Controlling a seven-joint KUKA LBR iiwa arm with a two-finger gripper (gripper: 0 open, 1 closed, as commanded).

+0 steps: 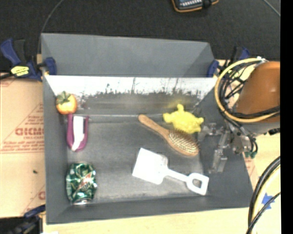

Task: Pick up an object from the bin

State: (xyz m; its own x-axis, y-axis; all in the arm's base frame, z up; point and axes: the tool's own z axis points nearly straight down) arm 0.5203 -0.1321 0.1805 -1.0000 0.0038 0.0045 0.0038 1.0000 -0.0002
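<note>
At bin (136,55) right, gripper (217,150) is seen just right of the brush (170,135), handle far-left; claw state cannot be told.

I see a grey bin (136,57). In it are a yellow toy (183,120), a tan wooden brush (172,136), a plain white scoop (156,167), a green can (80,182) with white and red marks, a purple-and-white tube (76,132) and an orange-red fruit (66,104) with a green top.
</note>
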